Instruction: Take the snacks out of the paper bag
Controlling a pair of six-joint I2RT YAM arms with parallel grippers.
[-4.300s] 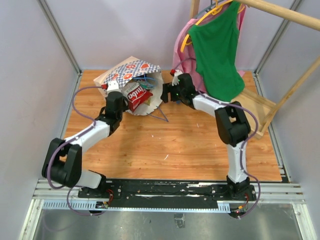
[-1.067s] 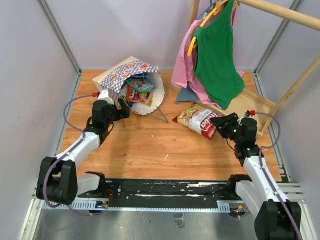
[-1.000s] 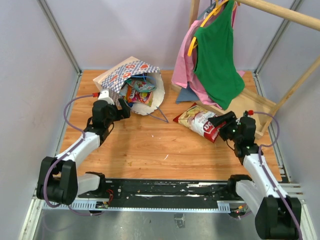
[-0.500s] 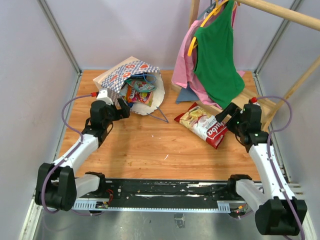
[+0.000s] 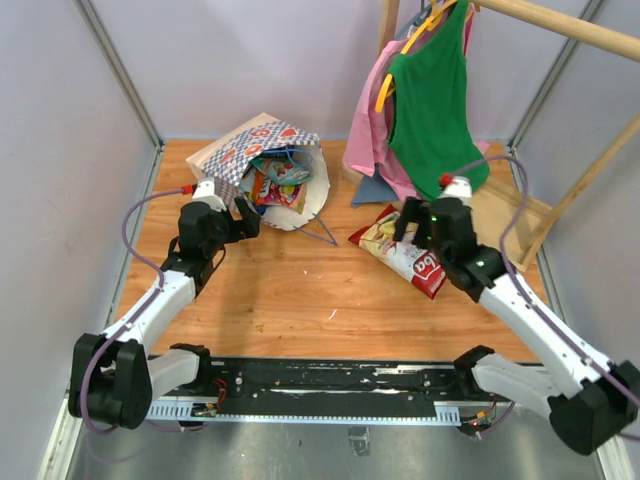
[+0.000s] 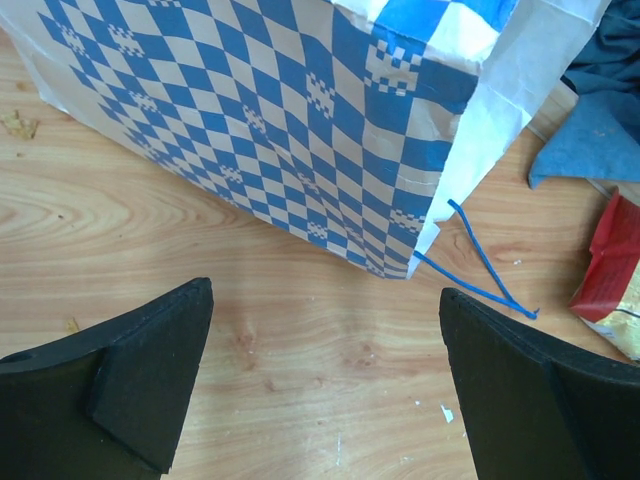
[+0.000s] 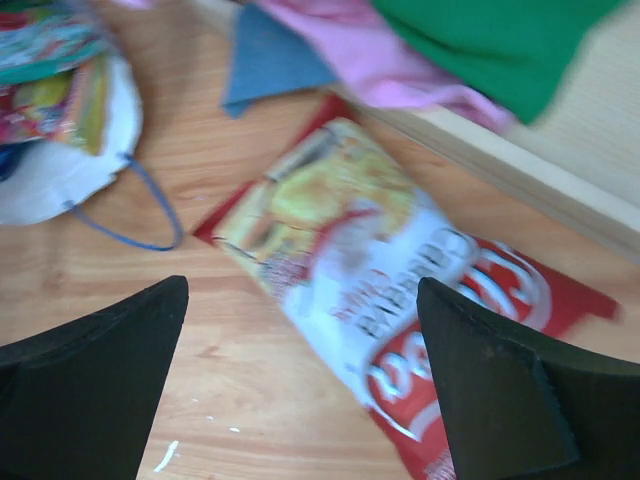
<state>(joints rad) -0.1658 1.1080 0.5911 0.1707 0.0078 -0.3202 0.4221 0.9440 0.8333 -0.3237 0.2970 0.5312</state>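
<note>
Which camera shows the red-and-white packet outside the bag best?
Right wrist: the red-and-white packet fills the frame, slightly blurred. In top external the right gripper partly covers it; left wrist catches only one corner.

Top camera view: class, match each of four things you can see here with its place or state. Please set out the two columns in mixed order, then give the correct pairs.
Column A
1. paper bag
2. red-and-white snack packet
3. green top
4. left gripper

Column B
a. hanging up at the back right
b. lying flat on the wood, outside the paper bag
c. on its side with its mouth open
d. open, holding nothing

Pairs: 1-c, 2-b, 3-a, 4-d
</note>
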